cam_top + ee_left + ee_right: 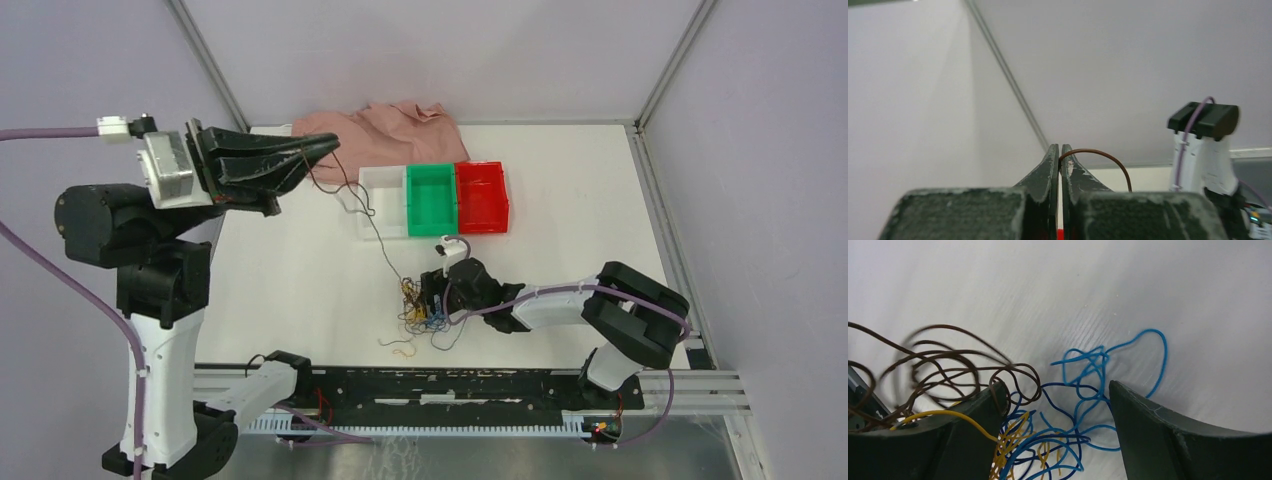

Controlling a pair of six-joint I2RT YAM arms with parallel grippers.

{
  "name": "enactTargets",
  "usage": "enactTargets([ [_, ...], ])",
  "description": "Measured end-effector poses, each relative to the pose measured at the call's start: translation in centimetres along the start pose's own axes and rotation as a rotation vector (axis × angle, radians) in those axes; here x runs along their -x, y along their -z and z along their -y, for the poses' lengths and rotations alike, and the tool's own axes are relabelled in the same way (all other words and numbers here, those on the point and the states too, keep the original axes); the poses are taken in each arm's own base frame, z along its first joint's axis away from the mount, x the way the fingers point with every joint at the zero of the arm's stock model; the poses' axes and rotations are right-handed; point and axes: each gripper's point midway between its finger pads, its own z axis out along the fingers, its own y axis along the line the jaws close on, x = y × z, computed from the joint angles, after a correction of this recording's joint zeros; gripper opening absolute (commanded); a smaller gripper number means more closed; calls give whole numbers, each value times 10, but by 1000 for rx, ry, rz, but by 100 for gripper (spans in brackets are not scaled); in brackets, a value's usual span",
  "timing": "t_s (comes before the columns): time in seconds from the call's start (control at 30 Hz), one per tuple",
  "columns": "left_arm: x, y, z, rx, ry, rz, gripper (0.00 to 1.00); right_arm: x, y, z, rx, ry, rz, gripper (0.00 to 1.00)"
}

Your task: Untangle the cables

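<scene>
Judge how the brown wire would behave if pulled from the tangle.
Probably semi-stiff: the brown wire arches unsupported from the shut left tool. Likely snag-prone: its loops overlap the blue wires, so pulling may drag them along.

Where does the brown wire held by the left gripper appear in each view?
Top external: brown wire slants from left gripper, upper left, down to the central tangle.
Left wrist: arcs from the shut fingertips, bottom centre.
Right wrist: brown loops at left; same strand unclear.
Shared landmark: left gripper.

Robotics lab cell: white table [300,270] boxed in by bare grey walls [430,50], aluminium posts [207,62], mounting rail [450,385].
</scene>
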Motion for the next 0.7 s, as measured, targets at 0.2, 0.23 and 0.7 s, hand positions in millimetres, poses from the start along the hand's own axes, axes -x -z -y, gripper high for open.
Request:
enactTargets([
  [0.2,54,-4,-41,183,-267,111,3,-2,1,11,-39,-1,28,83],
  [0.23,65,-3,-50,225,-321,133,3,-1,1,13,-48,-1,36,83],
  [0.7,167,37,-149,827,-905,424,3,-1,9,29,-120,12,52,83],
])
